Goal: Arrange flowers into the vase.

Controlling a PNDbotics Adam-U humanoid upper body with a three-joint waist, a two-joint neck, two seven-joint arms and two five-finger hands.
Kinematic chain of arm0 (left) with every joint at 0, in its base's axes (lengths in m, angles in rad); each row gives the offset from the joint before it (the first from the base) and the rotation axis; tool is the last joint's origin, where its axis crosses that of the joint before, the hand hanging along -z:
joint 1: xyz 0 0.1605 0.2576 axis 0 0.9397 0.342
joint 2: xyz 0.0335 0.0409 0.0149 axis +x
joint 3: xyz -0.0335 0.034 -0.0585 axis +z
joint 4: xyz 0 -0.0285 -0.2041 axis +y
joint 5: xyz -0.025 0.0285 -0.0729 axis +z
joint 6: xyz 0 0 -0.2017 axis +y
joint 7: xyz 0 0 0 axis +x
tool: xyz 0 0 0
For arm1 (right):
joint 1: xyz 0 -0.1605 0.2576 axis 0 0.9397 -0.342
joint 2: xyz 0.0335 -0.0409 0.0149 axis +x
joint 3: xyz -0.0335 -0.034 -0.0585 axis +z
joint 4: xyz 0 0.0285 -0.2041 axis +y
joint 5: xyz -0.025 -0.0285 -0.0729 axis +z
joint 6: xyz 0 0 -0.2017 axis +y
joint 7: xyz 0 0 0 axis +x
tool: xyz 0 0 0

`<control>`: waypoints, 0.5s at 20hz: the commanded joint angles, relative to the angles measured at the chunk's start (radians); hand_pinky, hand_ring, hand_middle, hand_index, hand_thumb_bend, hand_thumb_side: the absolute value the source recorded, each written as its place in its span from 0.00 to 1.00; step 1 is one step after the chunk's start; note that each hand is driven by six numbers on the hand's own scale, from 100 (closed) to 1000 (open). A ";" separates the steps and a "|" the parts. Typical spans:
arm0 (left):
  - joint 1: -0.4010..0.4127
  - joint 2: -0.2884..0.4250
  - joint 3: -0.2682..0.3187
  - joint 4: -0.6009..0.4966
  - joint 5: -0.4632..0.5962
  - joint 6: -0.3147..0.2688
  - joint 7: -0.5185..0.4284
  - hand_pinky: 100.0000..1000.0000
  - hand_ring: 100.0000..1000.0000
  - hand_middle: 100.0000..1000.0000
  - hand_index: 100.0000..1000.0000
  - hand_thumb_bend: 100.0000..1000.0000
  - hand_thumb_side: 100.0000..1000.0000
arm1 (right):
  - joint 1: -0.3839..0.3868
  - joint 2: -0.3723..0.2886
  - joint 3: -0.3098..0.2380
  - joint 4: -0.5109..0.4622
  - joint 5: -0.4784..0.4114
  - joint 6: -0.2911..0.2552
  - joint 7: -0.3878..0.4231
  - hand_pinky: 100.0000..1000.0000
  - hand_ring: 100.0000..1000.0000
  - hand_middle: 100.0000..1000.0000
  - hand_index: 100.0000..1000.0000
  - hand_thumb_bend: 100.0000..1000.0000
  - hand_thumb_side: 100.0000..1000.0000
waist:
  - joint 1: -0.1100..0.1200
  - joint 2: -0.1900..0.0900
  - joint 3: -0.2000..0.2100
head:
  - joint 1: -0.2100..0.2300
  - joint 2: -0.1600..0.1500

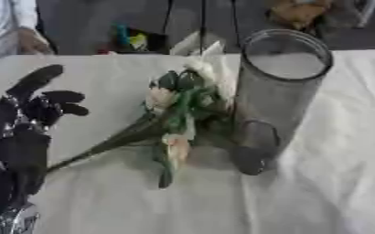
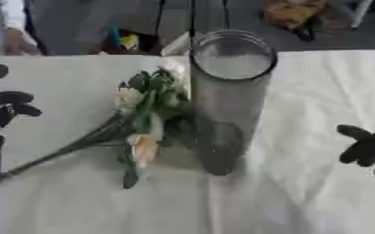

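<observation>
Flower bunch (image 1: 179, 116) lying on the white-clothed counter (image 1: 318, 192), blooms touching the upright glass vase (image 1: 275, 98), stems trailing toward the left hand (image 1: 30, 114). That hand hovers near the stem ends, fingers spread, holding nothing. Right hand (image 2: 366, 148) idles at the right side, fingers relaxed. Best practice: pinch the stems low, lift blooms clear of the rim, then lower stems-first.
</observation>
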 commanded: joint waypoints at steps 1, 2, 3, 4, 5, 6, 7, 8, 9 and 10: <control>-0.001 0.029 0.000 -0.013 -0.005 -0.015 0.000 0.58 0.67 0.81 0.83 0.04 1.00 | -0.005 -0.015 -0.004 -0.019 -0.001 0.001 0.001 0.84 0.52 0.44 0.67 0.00 1.00 | -0.008 -0.008 0.001 | 0.003 0.003; 0.000 0.037 0.001 -0.013 -0.007 -0.019 0.002 0.58 0.67 0.81 0.83 0.03 1.00 | -0.004 -0.016 -0.004 -0.019 -0.001 0.002 0.001 0.84 0.52 0.44 0.67 0.00 1.00 | -0.008 -0.009 0.002 | 0.002 0.004; 0.000 0.051 0.002 -0.013 -0.013 -0.026 0.003 0.58 0.67 0.81 0.83 0.02 1.00 | -0.004 -0.017 -0.004 -0.019 -0.002 0.002 0.001 0.84 0.52 0.44 0.67 0.00 1.00 | -0.007 -0.010 0.002 | -0.001 0.005; -0.001 0.068 0.004 -0.013 -0.021 -0.034 0.007 0.58 0.67 0.81 0.83 0.01 0.99 | -0.003 -0.018 -0.004 -0.019 -0.003 0.002 0.001 0.84 0.52 0.44 0.67 0.00 1.00 | -0.006 -0.011 0.003 | -0.004 0.006; -0.003 0.087 0.009 -0.013 -0.031 -0.043 0.014 0.58 0.67 0.82 0.84 0.00 0.98 | -0.003 -0.020 -0.004 -0.019 -0.004 0.002 0.001 0.84 0.52 0.44 0.67 0.00 1.00 | -0.005 -0.012 0.004 | -0.008 0.007; -0.006 0.107 0.015 -0.013 -0.042 -0.051 0.021 0.58 0.67 0.82 0.85 0.00 0.96 | -0.001 -0.021 -0.004 -0.019 -0.004 0.002 0.000 0.84 0.52 0.44 0.67 0.00 1.00 | -0.004 -0.014 0.004 | -0.013 0.007; -0.009 0.128 0.022 -0.013 -0.055 -0.058 0.027 0.58 0.67 0.82 0.85 0.00 0.94 | -0.001 -0.023 -0.004 -0.019 -0.004 0.002 0.000 0.84 0.52 0.44 0.67 0.00 1.00 | -0.003 -0.015 0.005 | -0.017 0.008; -0.012 0.148 0.031 -0.013 -0.067 -0.062 0.027 0.59 0.67 0.82 0.86 0.00 0.92 | 0.000 -0.025 -0.004 -0.019 -0.005 0.003 -0.001 0.84 0.52 0.44 0.67 0.00 1.00 | 0.000 -0.017 0.006 | -0.022 0.008; -0.016 0.170 0.040 -0.013 -0.080 -0.065 0.024 0.59 0.67 0.82 0.87 0.00 0.90 | 0.002 -0.027 -0.004 -0.019 -0.006 0.004 -0.002 0.84 0.52 0.44 0.67 0.00 1.00 | 0.002 -0.019 0.007 | -0.028 0.009; -0.019 0.191 0.051 -0.013 -0.094 -0.065 0.022 0.59 0.67 0.82 0.87 0.00 0.89 | 0.003 -0.029 -0.005 -0.019 -0.006 0.004 -0.002 0.84 0.52 0.44 0.67 0.00 1.00 | 0.004 -0.021 0.008 | -0.033 0.009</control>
